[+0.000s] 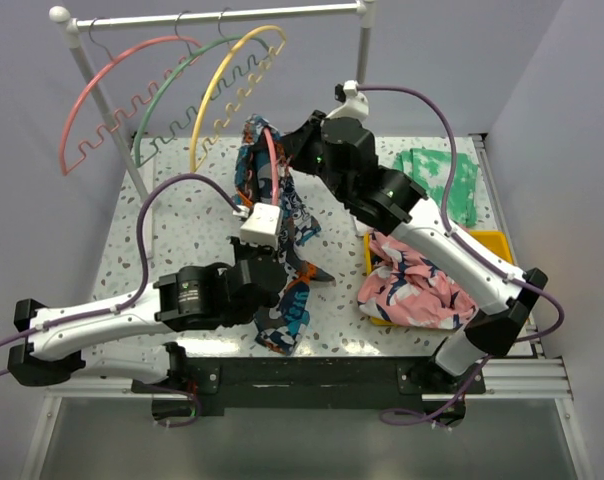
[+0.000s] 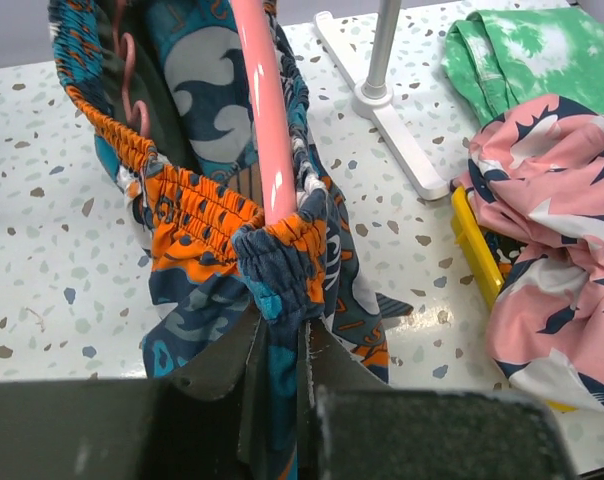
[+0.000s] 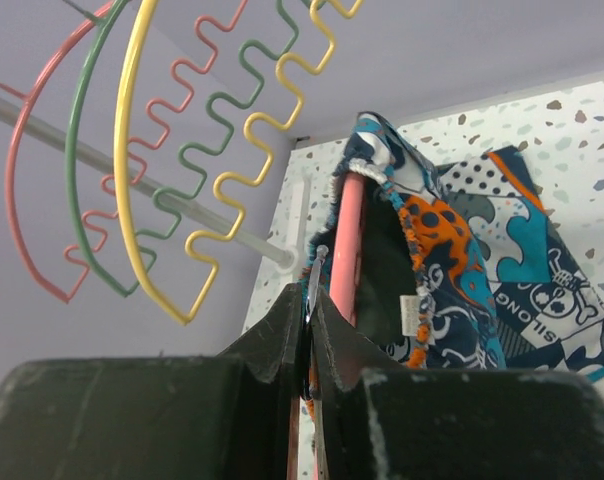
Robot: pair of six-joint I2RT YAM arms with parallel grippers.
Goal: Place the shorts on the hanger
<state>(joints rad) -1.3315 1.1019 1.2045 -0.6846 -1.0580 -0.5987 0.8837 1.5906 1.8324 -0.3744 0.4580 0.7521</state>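
White arms (image 1: 92,325) w/ blk joints (image 1: 197,293), purple cables (image 1: 145,240).

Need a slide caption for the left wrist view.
Left fingers pinch the gathered waistband of the blue-and-orange print cloth shorts, looped around the coral-pink plastic hanger.

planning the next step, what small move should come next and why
Probably ease the left fingers, shut on the shorts' waistband, a little further along the hanger. The right fingers pinch the hanger's thin metal part, and its pink arm already runs inside the waistband.
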